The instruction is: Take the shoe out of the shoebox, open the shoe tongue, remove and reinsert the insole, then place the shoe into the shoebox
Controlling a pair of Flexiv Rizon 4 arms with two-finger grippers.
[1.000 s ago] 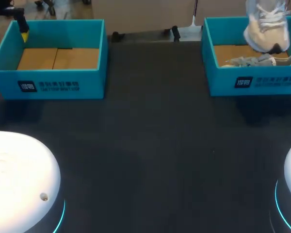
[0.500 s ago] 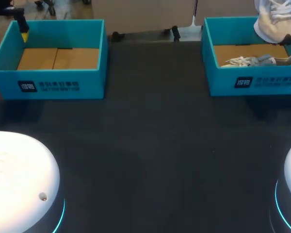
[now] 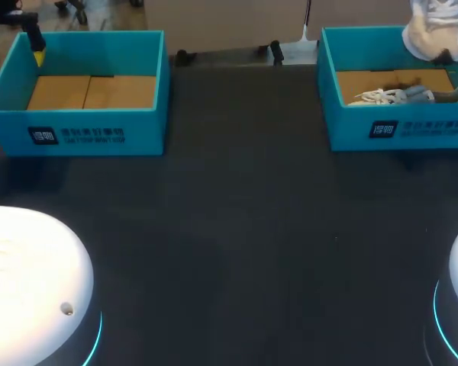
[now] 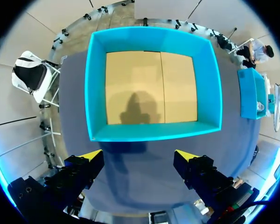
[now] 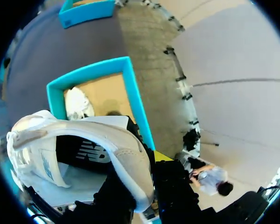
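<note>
One shoe [image 3: 435, 32] aloft, top cut off

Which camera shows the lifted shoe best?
The right wrist view: the shoe fills it, close up. The head view catches only part, cut off at the edge; the left wrist view shows nothing clear of it.

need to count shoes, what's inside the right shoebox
One loose shoe lying on the cardboard floor of the box. The lifted shoe hides part of the back.
</note>
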